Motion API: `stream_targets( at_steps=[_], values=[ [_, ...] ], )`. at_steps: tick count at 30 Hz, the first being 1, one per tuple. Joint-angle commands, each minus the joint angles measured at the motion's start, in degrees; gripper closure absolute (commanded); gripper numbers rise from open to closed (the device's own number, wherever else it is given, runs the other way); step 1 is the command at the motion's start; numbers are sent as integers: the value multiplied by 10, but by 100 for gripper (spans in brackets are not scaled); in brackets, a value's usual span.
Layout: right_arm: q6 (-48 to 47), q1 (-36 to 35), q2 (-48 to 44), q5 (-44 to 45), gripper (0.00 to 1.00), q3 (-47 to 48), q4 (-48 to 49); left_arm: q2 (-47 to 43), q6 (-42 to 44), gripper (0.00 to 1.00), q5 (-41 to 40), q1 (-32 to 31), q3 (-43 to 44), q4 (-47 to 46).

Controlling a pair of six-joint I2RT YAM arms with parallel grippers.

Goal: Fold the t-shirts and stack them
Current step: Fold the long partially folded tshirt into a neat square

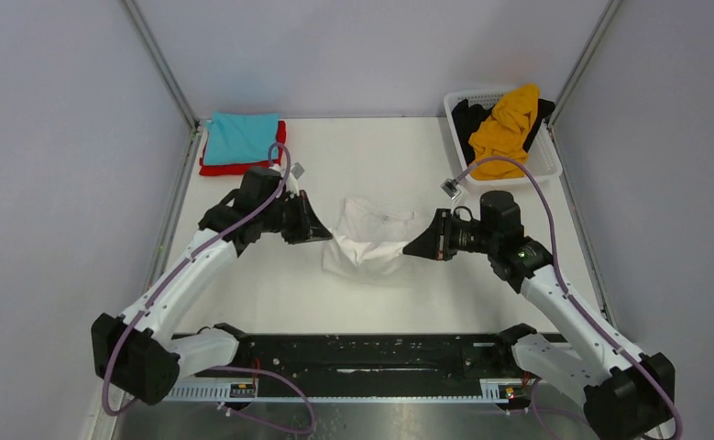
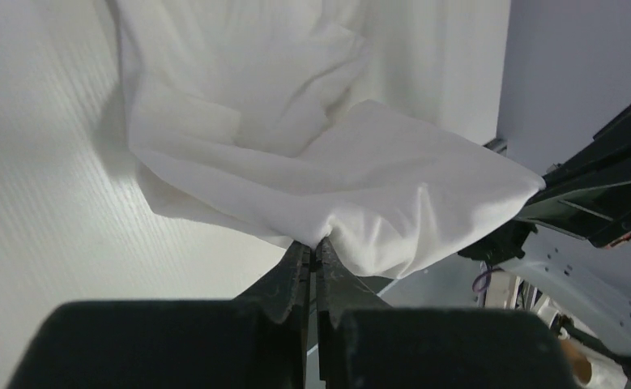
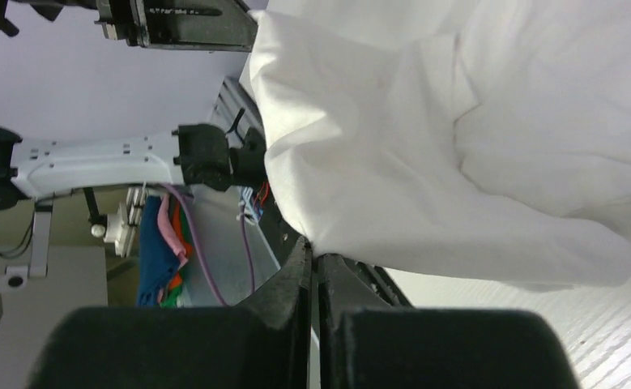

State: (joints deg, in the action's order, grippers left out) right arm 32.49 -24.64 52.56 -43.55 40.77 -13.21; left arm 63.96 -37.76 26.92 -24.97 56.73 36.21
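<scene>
The white t-shirt (image 1: 367,236) hangs bunched between both grippers over the table's middle. My left gripper (image 1: 327,236) is shut on its left edge; the left wrist view shows the cloth (image 2: 312,162) pinched at the gripper (image 2: 316,243). My right gripper (image 1: 410,249) is shut on its right edge; the right wrist view shows the cloth (image 3: 458,146) pinched at the gripper (image 3: 313,258). A folded teal t-shirt (image 1: 241,136) lies on a red t-shirt (image 1: 234,168) at the back left. An orange-yellow t-shirt (image 1: 507,128) and a black t-shirt (image 1: 467,119) lie in the basket.
The white lattice basket (image 1: 543,165) stands at the back right corner. Grey walls with metal frame rails enclose the white table (image 1: 270,284) on three sides. The arms' black base rail (image 1: 353,353) runs along the near edge.
</scene>
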Motion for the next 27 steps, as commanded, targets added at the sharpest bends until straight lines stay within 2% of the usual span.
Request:
stream_targets(
  at_steps=[1,6,18,27],
  values=[
    [17,41,40,-30,100,-18,90,56,5,100,-26,27,51,-31],
    [86,88,109,-76,100,-48,215,134,5,100,-34,49,96,-50],
    [74,198,228,-71,100,-32,240,304,22,100,-46,58,216,-55],
    [61,236,348,-67,100,36,253,474,32,100,-77,58,373,-22]
  ],
)
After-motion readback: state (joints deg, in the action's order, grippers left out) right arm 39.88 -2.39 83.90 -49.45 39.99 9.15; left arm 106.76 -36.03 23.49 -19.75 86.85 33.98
